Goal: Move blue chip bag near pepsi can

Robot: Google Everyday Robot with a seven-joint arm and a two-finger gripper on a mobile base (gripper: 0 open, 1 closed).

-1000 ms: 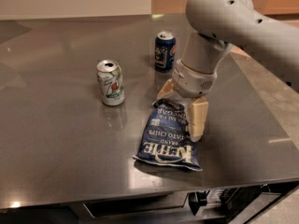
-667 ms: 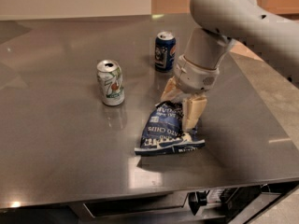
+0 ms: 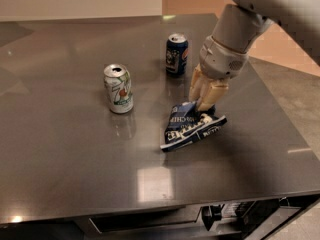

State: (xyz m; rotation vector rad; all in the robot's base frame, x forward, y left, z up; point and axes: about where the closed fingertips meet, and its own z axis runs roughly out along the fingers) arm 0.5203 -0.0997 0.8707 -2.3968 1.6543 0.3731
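Camera view: gripper [image 3: 204, 104] clamped on blue chip bag [image 3: 190, 128], pepsi can [image 3: 177, 54] near behind, both inside table [image 3: 75, 159] edges.

- The arm [image 3: 280, 1] enters from the upper right and slopes down toward the left.
- Its wrist [image 3: 223, 59], a pale grey cuff, points almost straight down.
- The gripper [image 3: 204, 103] hangs below the wrist, right of centre. Its tan fingers [image 3: 215, 93] point downward, pinched on the upper end of the blue chip bag [image 3: 192, 126].
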